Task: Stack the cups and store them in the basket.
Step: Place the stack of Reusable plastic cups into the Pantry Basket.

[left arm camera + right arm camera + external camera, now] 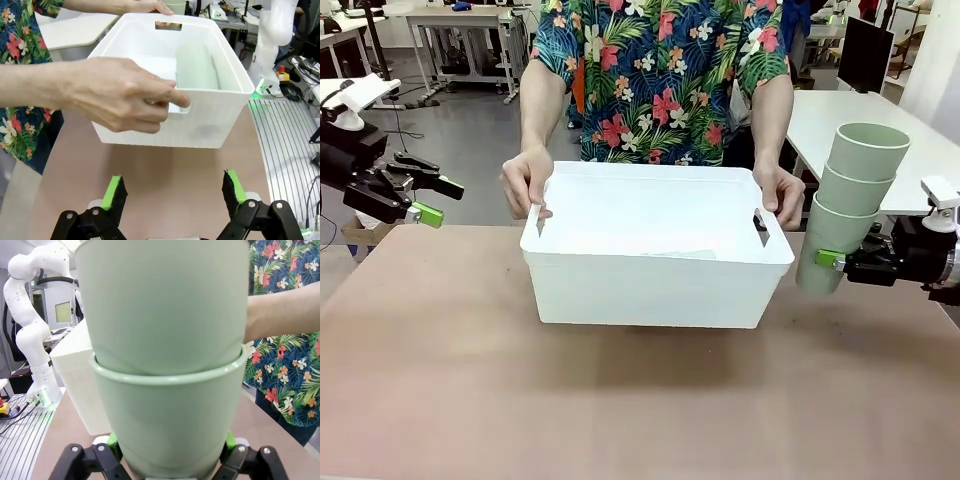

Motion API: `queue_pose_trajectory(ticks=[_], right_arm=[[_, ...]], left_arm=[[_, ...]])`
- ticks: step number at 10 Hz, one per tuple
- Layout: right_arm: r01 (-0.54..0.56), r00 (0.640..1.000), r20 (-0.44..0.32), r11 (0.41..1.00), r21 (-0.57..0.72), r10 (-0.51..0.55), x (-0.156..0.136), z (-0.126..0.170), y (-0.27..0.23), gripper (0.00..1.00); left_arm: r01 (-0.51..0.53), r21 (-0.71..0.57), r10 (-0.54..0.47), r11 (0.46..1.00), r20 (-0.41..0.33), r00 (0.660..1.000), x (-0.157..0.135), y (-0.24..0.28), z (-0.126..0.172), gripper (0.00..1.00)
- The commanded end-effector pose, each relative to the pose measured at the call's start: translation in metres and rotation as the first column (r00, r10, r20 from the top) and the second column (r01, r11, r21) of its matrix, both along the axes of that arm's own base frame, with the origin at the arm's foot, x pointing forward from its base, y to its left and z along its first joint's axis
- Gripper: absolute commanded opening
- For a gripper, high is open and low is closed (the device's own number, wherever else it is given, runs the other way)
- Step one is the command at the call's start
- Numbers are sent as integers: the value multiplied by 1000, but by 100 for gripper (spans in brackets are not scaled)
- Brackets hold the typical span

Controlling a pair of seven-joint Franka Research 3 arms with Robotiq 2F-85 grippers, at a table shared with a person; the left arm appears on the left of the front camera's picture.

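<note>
Squarely between right jaws, stacked cups [165, 405]

The person's hands [527, 180] block both basket [650, 290] ends; its open top stands free

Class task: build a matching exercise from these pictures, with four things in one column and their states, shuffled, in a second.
1. left gripper
2. right gripper
3. basket
4. cups inside the basket

A. held at both ends by a person's hands
B. shut on a stack of cups
C. lying sideways
D. open, holding nothing

Pairs: 1-D, 2-B, 3-A, 4-C
</note>
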State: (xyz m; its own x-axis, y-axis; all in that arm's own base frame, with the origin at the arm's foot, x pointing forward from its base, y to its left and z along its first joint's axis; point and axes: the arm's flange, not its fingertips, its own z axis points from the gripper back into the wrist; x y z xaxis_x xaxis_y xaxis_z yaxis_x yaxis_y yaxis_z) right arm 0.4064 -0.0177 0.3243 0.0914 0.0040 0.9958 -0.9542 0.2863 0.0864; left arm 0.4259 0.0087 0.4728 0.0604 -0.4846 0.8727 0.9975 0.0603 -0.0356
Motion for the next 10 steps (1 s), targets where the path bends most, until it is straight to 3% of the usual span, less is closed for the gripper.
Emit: queue_pose_trajectory(ticks=[1, 10], right_arm=[[-1, 1000, 11, 1000, -1, 1, 0, 5, 1, 85], [-1, 1000, 11, 1000, -1, 1, 0, 5, 1, 85]], left_arm=[[-13, 1, 13, 1000, -4, 1000, 0, 0, 2, 100], [-13, 1, 13, 1000, -4, 1000, 0, 0, 2, 100]])
